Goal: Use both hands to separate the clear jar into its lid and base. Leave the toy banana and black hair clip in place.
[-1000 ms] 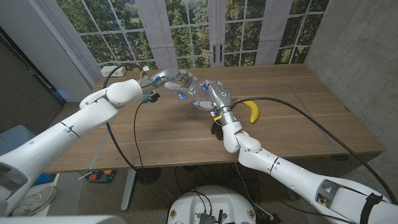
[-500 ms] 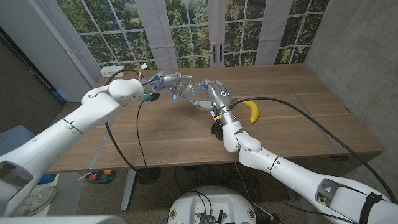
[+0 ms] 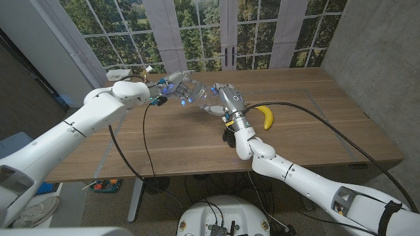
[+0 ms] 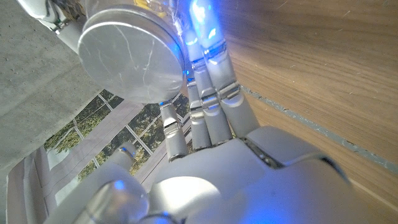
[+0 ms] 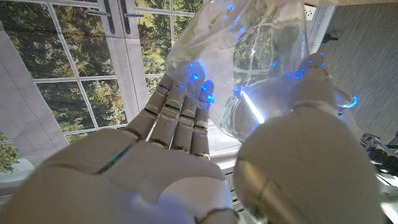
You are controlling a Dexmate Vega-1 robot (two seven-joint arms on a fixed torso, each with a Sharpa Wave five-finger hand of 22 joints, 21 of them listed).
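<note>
Above the table's back middle, my right hand (image 3: 222,101) grips the clear jar base (image 5: 249,68) between fingers and thumb. My left hand (image 3: 178,88) is just to its left, its fingers (image 4: 208,93) along the rim of the silver lid (image 4: 130,59) but not gripping it. In the head view the lid end (image 3: 195,96) lies between the two hands, and I cannot tell whether lid and base are apart. The toy banana (image 3: 266,117) lies on the table right of my right wrist. The black hair clip (image 3: 228,137) sits partly hidden under my right forearm.
Black cables (image 3: 128,151) trail from my left arm across the wooden table (image 3: 177,144) and over its front edge. A white box with cables (image 3: 125,71) sits at the table's back left corner. Windows stand behind the table.
My left hand has drawn back to the left and turned, with its fingers still at the lid. My right hand has held nearly still with the jar.
</note>
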